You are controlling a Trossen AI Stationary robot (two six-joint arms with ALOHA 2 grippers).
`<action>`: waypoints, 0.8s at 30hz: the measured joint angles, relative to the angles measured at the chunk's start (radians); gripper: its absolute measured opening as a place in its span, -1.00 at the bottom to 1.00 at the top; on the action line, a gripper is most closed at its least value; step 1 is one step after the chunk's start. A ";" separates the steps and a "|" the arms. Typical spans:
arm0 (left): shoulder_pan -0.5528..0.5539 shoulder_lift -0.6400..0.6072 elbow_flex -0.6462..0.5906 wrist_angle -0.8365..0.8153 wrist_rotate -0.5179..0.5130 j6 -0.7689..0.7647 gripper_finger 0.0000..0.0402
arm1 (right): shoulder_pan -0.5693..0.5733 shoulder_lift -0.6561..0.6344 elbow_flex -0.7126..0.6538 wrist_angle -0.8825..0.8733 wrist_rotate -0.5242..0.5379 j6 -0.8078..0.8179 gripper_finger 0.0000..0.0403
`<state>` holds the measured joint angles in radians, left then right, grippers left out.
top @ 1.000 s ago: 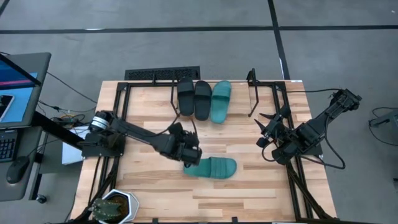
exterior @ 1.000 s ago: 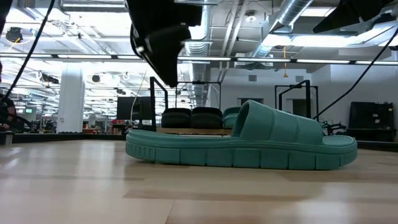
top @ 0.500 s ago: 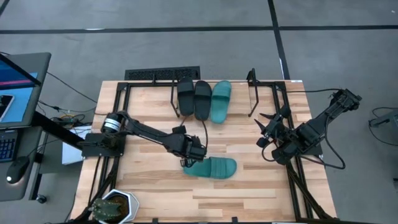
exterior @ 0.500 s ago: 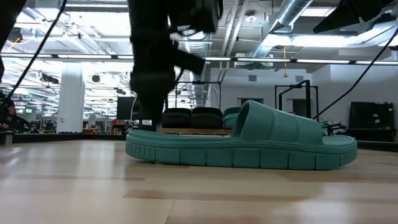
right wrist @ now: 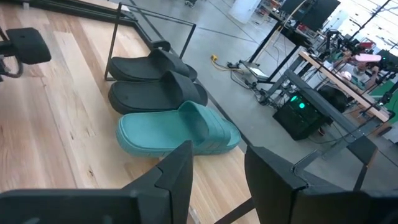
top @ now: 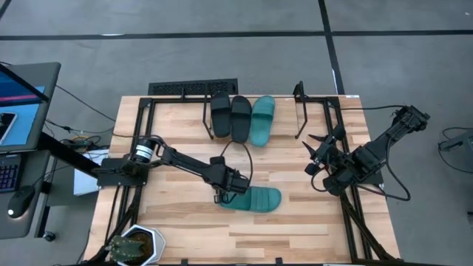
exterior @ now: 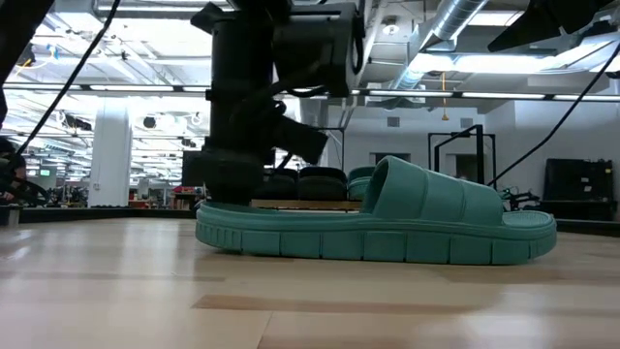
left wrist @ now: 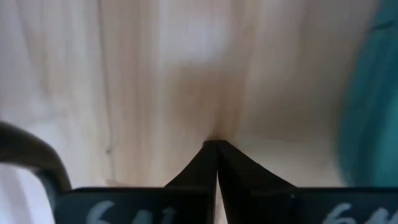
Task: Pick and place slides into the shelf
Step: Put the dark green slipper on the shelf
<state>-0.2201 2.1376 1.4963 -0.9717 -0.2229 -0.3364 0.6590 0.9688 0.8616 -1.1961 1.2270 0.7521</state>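
Note:
A teal slide [top: 253,199] lies flat on its sole on the wooden table, heel end toward the table's left. My left gripper [top: 225,192] stands at that heel end [exterior: 225,208], pointing down, fingers shut with nothing between them [left wrist: 216,146]. The shelf [top: 298,111] of thin black rods stands at the far edge. It holds two black slides [top: 230,117] and one teal slide [top: 262,120] side by side. My right gripper [top: 324,157] waits open over the table's right side, seen also in its wrist view [right wrist: 217,171]. My left gripper points down from above, and its shut fingertips [left wrist: 205,163] meet just over the bare wood next to the teal slide's heel end [left wrist: 373,112]. I cannot tell whether they touch the table or the slide.
A black slotted grille [top: 194,88] lies along the table's far edge. A potted plant [top: 137,247] sits at the near left corner, and a screen [top: 22,103] stands off the left side. Bare wood lies around the loose slide.
My left gripper has come down and shifted slightly toward the table's near edge, ending low at the heel end of the loose teal slide, and its fingers have shut on nothing. The slide has stayed where it was.

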 joint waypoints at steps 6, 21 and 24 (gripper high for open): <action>-0.019 0.003 0.036 0.042 0.109 -0.008 -1.00 | 0.000 0.000 0.000 0.000 0.000 0.000 -0.34; -0.047 0.010 0.050 0.266 0.532 -0.041 -1.00 | 0.000 0.000 0.000 0.000 0.000 0.000 -0.33; -0.054 0.010 0.050 0.389 0.591 -0.044 -1.00 | 0.000 0.000 0.000 0.000 0.000 0.000 -0.34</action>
<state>-0.2746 2.1479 1.5464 -0.5830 0.3676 -0.3809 0.6587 0.9688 0.8616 -1.1961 1.2266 0.7521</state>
